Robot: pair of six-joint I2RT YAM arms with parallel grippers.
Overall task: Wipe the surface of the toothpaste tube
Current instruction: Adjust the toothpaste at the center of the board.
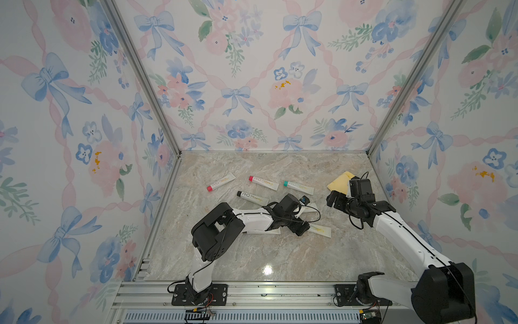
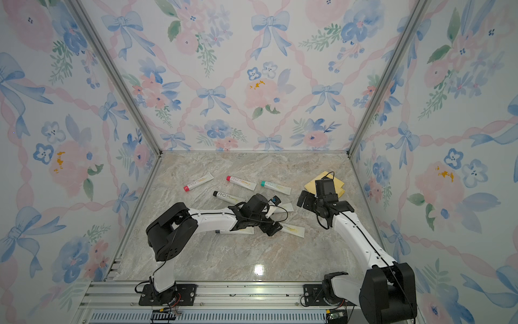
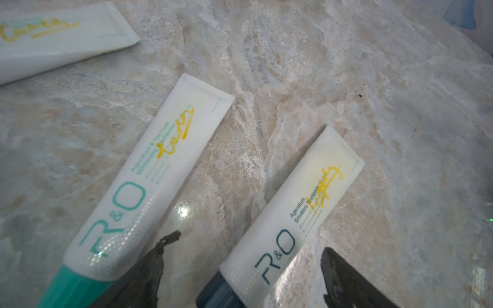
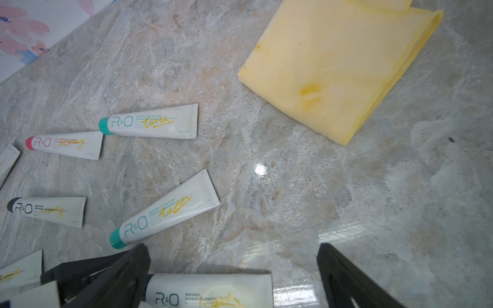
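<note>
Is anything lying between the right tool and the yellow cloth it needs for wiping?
Nothing visible does. In the right wrist view only bare marble tabletop lies between the open right tool and the folded yellow cloth.

The toothpaste tubes (image 4: 160,122) before me are white, each scribbled with yellow marker. The teal-capped tube (image 3: 149,170) carries teal lettering, the navy-capped tube (image 3: 293,213) dark blue lettering, the pink-capped tube (image 4: 64,144) pink, and the black-capped tube (image 4: 48,210) black. The cloth (image 4: 333,66) is pale yellow with a darker yellow smear. The table (image 4: 346,200) is marbled beige and grey with white veins. The wallpaper (image 1: 252,70) shows blue bows, pink ribbons and flowers, and green leaves on white.
</note>
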